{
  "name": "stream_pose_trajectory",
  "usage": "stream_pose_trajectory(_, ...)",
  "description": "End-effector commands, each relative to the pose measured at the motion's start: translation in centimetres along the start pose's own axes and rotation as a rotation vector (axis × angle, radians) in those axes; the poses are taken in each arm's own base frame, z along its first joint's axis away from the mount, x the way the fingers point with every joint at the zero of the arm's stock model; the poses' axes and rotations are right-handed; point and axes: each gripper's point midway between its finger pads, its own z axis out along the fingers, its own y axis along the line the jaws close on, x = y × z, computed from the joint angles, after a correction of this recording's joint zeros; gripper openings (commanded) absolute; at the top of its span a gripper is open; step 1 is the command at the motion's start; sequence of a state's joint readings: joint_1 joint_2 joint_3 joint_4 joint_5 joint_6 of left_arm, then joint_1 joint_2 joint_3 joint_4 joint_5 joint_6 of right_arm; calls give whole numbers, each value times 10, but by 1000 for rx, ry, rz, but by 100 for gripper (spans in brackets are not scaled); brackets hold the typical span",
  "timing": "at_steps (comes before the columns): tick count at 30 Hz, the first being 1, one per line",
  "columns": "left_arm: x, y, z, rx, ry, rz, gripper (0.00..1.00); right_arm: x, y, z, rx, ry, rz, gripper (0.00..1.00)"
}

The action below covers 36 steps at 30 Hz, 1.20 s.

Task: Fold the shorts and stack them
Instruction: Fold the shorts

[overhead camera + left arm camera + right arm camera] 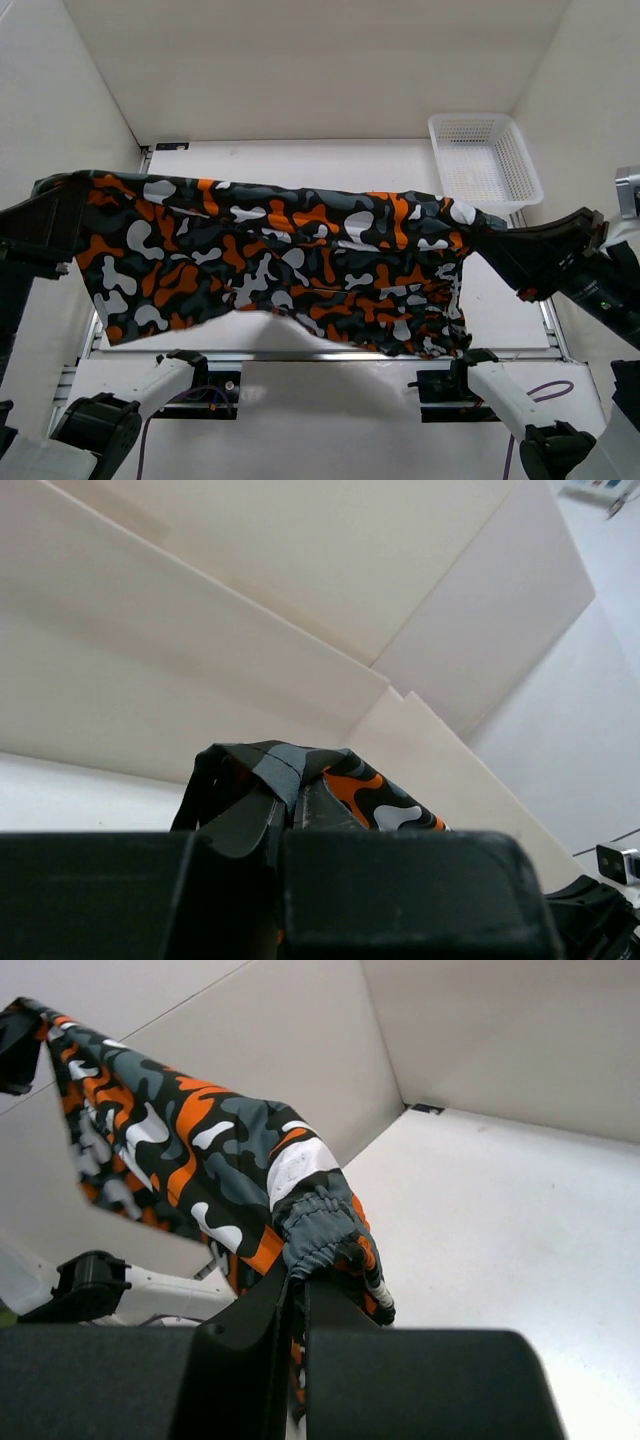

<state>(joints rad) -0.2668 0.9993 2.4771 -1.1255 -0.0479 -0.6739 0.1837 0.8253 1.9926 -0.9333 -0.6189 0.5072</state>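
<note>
The camouflage shorts (pixel 280 260) hang stretched in the air between my two grippers, high above the table. My left gripper (pixel 62 205) is shut on their left end; in the left wrist view the fabric (pixel 350 780) bunches over the closed jaws (pixel 290 815). My right gripper (pixel 490 235) is shut on their right end; in the right wrist view the gathered grey waistband (pixel 320 1225) sits pinched between the jaws (pixel 298 1285), and the shorts (pixel 170 1150) stretch away to the upper left. The lower edge droops toward the near table edge.
A white mesh basket (pixel 485 160) stands at the back right of the white table (pixel 320 160). White walls enclose the table at the back and on both sides. The arm bases (pixel 190 375) sit at the near edge.
</note>
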Motion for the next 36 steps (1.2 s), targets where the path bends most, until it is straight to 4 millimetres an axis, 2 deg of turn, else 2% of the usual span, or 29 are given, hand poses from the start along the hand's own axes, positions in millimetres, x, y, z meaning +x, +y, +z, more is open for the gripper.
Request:
stream_pose_trajectory(1,0,39,56,-180,-54,54,10,11,-61,12,253,8,80,0)
stream_pose_trajectory(2,8,44,67,-196,-33,57,10,16,-85,19,338,20,116,0)
stream_pose_trajectory(3,32,60,90,-236,35,67,10,23,-100,24,379,40,135,0)
stream_pose_trajectory(4,41,67,103,-253,60,80,10,40,-122,32,431,91,173,0)
stream_pose_trajectory(5,54,76,116,-277,91,85,10,50,-142,42,475,128,198,0)
stream_pose_trajectory(6,76,96,141,-330,148,120,10,57,-158,51,500,144,209,0)
stream_pose_trajectory(7,87,104,152,-349,175,124,10,66,-176,56,545,168,215,0)
stream_pose_trajectory(8,101,116,163,-373,214,147,10,91,-206,68,603,244,260,0)
stream_pose_trajectory(9,127,142,183,-435,274,170,10,98,-220,78,609,262,256,0)
stream_pose_trajectory(11,153,168,201,-468,347,181,10,131,-260,98,666,355,308,0)
stream_pose_trajectory(12,171,195,216,-514,389,194,10,153,-278,102,697,407,326,0)
stream_pose_trajectory(13,186,215,222,-551,420,198,10,160,-296,110,722,409,323,0)
stream_pose_trajectory(14,200,228,227,-556,462,202,10,183,-320,119,771,464,339,0)
stream_pose_trajectory(15,221,253,235,-604,511,204,10,195,-335,122,803,483,342,0)
stream_pose_trajectory(16,230,270,239,-632,532,213,10,211,-363,130,862,512,344,0)
stream_pose_trajectory(17,243,282,243,-648,564,225,10,220,-374,135,890,530,338,0)
stream_pose_trajectory(18,265,309,248,-694,614,224,10,227,-387,137,926,547,335,0)
stream_pose_trajectory(19,267,319,254,-704,619,235,10,246,-410,143,971,589,342,0)
stream_pose_trajectory(21,280,341,263,-730,645,243,10,243,-429,162,987,583,313,0)
stream_pose_trajectory(22,290,363,270,-757,668,253,10,263,-446,170,1004,630,330,0)
stream_pose_trajectory(23,296,368,274,-762,676,253,10,265,-455,177,1006,633,331,0)
stream_pose_trajectory(24,298,379,275,-785,688,251,10,248,-461,195,989,589,315,0)
stream_pose_trajectory(25,310,399,278,-809,715,256,10,263,-474,201,1006,618,337,0)
stream_pose_trajectory(27,302,395,292,-787,680,258,10,275,-484,213,996,644,366,0)
stream_pose_trajectory(28,300,398,293,-786,678,251,10,261,-484,224,976,615,359,0)
stream_pose_trajectory(31,301,387,291,-747,699,228,10,260,-480,230,952,618,383,0)
stream_pose_trajectory(34,303,362,264,-735,751,221,10,256,-466,221,939,621,389,0)
stream_pose_trajectory(35,289,333,250,-702,740,226,10,270,-460,209,943,664,413,0)
stream_pose_trajectory(36,306,339,222,-744,822,221,10,259,-452,202,932,645,415,0)
